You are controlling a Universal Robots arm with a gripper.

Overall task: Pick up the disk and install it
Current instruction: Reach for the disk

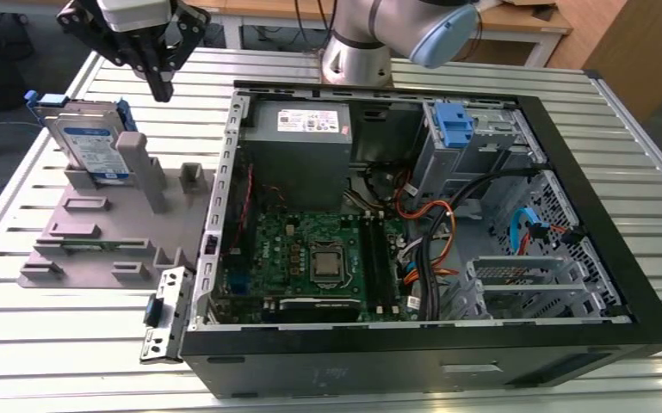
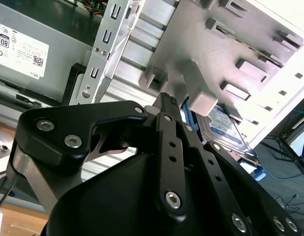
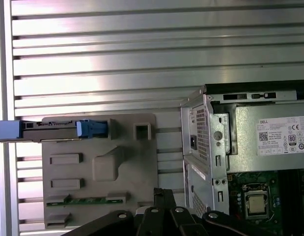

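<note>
The fingers (image 1: 161, 82) were pressed together, holding nothing, and hung above a grey holder (image 1: 135, 219), near the disk (image 1: 87, 142) but clear of it. The disk stood on edge in that holder on the slatted metal table (image 1: 55, 344), beside an open computer case (image 1: 423, 361). The arm (image 1: 360, 39) rose behind the case, with the fingers pointing down.

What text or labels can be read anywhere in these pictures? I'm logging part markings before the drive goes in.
Nothing here can be quoted with confidence.
White sticker on the power supply: several lines of print and marks, too small to quote.
Disk, white-and-blue label: print too small to read.
Motherboard: fine markings, too small to read.
</note>
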